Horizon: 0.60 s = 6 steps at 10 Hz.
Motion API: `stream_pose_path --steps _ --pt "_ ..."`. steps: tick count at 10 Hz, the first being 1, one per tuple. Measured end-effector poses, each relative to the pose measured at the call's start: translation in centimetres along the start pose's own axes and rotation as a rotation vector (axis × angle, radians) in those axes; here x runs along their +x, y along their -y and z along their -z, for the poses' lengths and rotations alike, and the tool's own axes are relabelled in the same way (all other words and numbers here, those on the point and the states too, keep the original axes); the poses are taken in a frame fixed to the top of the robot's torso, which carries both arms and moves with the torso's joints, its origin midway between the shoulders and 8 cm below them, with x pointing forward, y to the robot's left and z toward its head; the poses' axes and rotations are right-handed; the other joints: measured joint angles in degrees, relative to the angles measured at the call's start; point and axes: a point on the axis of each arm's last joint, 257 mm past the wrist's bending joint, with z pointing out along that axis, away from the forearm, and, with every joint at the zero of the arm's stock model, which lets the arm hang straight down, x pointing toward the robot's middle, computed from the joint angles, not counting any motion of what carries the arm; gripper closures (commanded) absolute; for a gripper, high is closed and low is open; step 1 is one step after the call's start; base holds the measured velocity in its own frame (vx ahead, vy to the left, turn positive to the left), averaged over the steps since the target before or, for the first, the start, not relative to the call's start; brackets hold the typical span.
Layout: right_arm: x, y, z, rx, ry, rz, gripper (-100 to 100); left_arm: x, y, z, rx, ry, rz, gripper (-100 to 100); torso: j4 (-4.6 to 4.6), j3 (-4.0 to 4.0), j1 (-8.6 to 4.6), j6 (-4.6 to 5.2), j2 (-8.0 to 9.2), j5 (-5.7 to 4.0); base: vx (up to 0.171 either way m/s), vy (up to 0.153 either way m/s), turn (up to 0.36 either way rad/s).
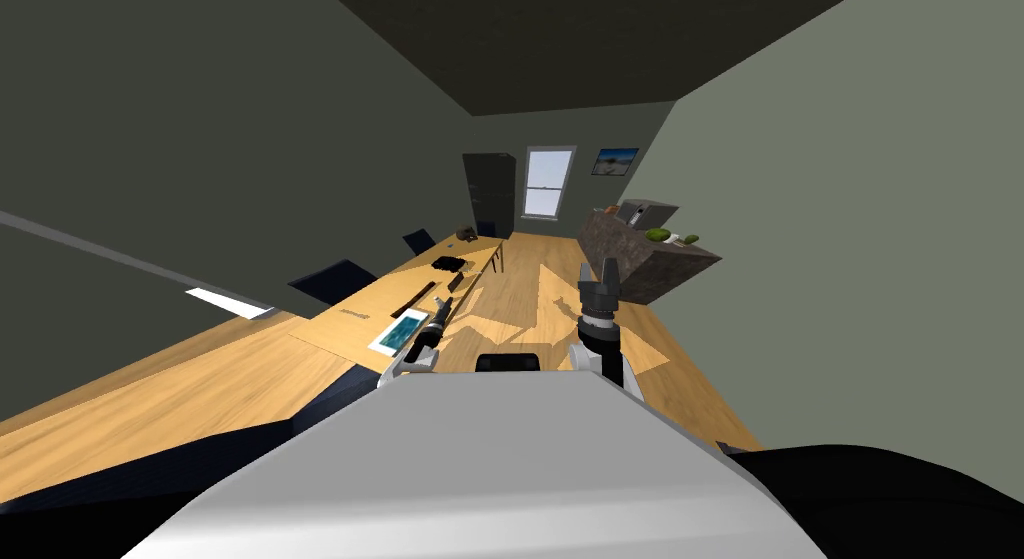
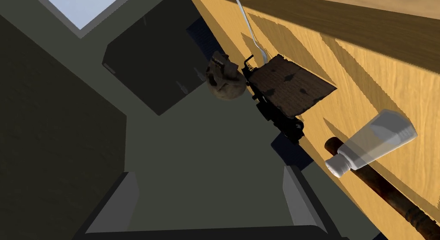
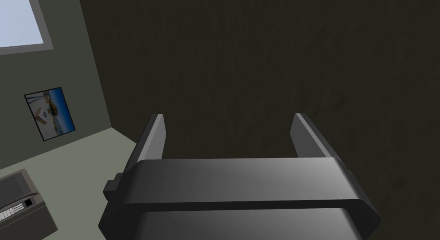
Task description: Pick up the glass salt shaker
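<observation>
The salt shaker [image 2: 372, 142] is clear with a white perforated cap and rests on the wooden table [image 2: 386, 78], near a dark brown rod [image 2: 386, 188]. My left gripper [image 2: 212, 177] is open and empty. The shaker lies off to one side, beyond one finger [image 2: 299, 198] and not between the two. In the head view, the left gripper [image 1: 443, 305] reaches over the long table's [image 1: 330, 333] near part. My right gripper [image 1: 598, 273] is raised over the floor to the table's right. Its wrist view shows the right gripper [image 3: 227, 121] open with nothing in it.
Farther along the table lie a dark board [image 2: 292, 87], a black object [image 2: 279, 117], a fork [image 2: 251, 31] and a brown lump [image 2: 223, 78]. A blue and white flat item [image 1: 398, 335] lies near me. Dark chairs [image 1: 335, 278] line the table's far side; a counter [image 1: 650, 255] stands right.
</observation>
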Motion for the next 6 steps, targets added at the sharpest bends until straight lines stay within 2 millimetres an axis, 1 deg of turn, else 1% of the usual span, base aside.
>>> stream_pose_path --steps 2,4,6 --pt "0.0 0.0 0.0 0.000 0.000 0.000 0 -0.1 -1.6 -0.4 -0.032 -0.014 -0.024 -100 0.00 -0.02 0.00 0.03 -0.04 0.00 -0.019 0.002 -0.088" --pt "0.0 0.0 0.0 0.000 0.000 0.000 0 0.2 -3.8 -0.4 -0.075 -0.033 -0.061 -100 0.00 -0.02 0.01 0.02 -0.04 0.00 -0.018 0.005 -0.080" --pt "0.0 0.0 0.0 0.000 0.000 0.000 0 -0.2 -6.0 0.0 -0.117 -0.052 -0.102 -100 0.00 -0.02 0.03 0.02 -0.04 0.00 -0.016 0.007 -0.091"
